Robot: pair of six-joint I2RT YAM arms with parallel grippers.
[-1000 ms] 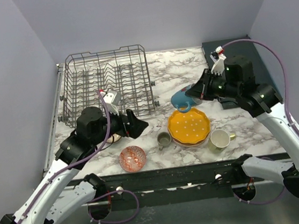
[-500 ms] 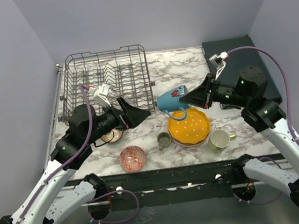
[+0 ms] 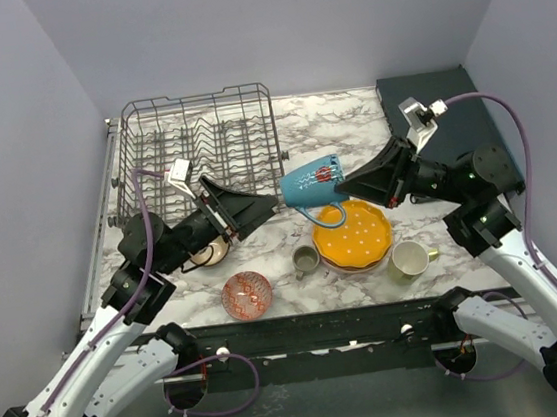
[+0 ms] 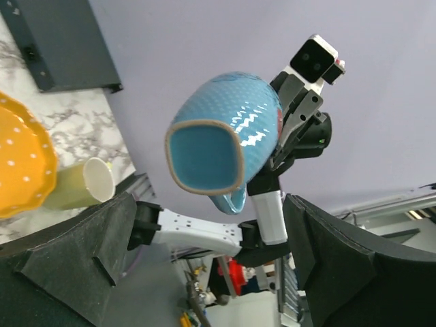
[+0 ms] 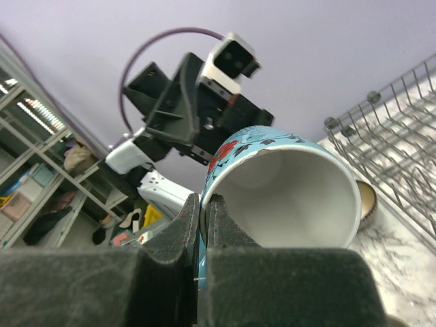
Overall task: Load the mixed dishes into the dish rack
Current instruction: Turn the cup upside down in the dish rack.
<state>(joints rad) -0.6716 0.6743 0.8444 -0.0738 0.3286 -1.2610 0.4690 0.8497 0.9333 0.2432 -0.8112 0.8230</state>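
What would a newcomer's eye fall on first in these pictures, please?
A blue mug hangs in mid-air over the middle of the table, its rim pinched by the right gripper, while the left gripper gapes wide open at its base. Behind stands the wire dish rack; an orange dotted plate lies on the table nearby.

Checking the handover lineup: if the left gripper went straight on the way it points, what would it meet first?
Most likely the blue mug, base first. It sits right ahead of the open left gripper, pinched at its rim by the right gripper. How far apart they are is unclear.
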